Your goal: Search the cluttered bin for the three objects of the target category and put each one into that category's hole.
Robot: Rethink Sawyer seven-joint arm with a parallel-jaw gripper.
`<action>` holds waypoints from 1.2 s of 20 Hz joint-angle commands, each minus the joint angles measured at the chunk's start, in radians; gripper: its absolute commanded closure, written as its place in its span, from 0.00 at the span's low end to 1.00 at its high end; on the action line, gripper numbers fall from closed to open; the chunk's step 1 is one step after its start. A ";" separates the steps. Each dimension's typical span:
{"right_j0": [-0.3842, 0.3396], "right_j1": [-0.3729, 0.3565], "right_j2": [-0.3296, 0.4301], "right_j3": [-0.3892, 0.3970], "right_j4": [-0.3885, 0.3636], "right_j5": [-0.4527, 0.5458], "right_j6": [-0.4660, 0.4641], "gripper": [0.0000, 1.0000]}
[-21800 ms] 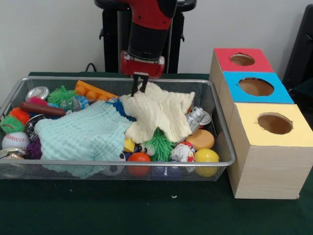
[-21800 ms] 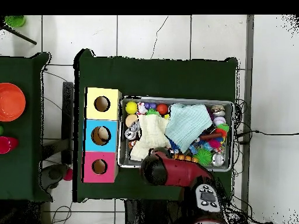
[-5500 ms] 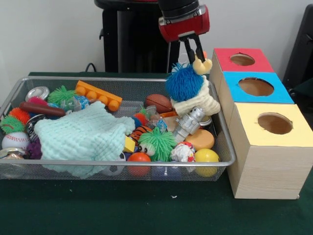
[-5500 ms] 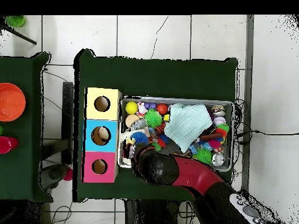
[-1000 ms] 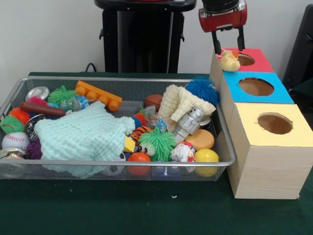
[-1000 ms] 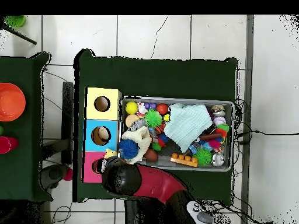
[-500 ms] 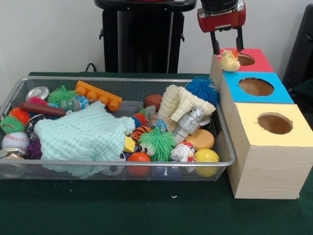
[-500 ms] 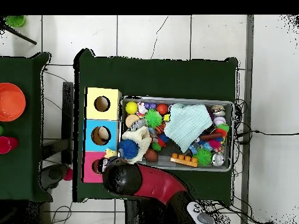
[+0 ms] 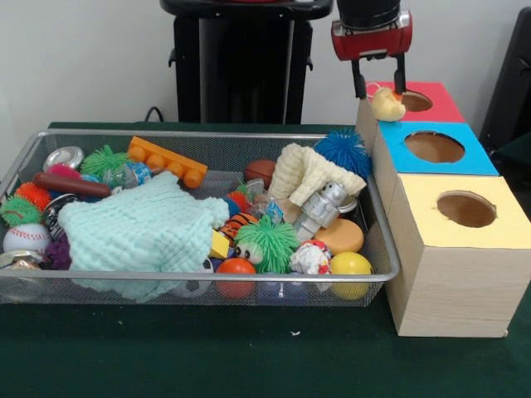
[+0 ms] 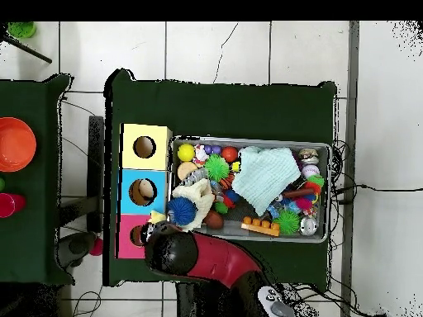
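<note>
front shows tool (image 9: 378,85) over duck (image 9: 387,106), overhead hides it

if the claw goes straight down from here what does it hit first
Probably the yellow duck sitting between its fingers, then the red box top beside the hole; depth is unclear, so it may be nearer the box's edge.

No text, label, brand, number or sign can be read anywhere in either view (the toys in the wire bin (image 9: 377,249) are too small for any print on them to be made out). The three box tops, red (image 9: 436,106), blue (image 9: 473,157) and yellow (image 9: 498,220), carry plain colour and a round hole each, with no lettering. The red arm housing (image 9: 371,37) shows no legible marking either.
</note>
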 commanded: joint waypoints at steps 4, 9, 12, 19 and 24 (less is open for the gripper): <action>0.014 0.091 -0.070 -0.099 -0.030 -0.044 0.147 0.00; 0.000 0.093 -0.046 -0.091 -0.007 -0.050 0.160 0.00; -0.013 0.090 -0.026 -0.086 0.003 -0.063 0.166 0.00; -0.024 0.082 -0.009 -0.075 0.008 -0.088 0.175 1.00; -0.033 0.082 -0.002 -0.069 0.010 -0.083 0.173 1.00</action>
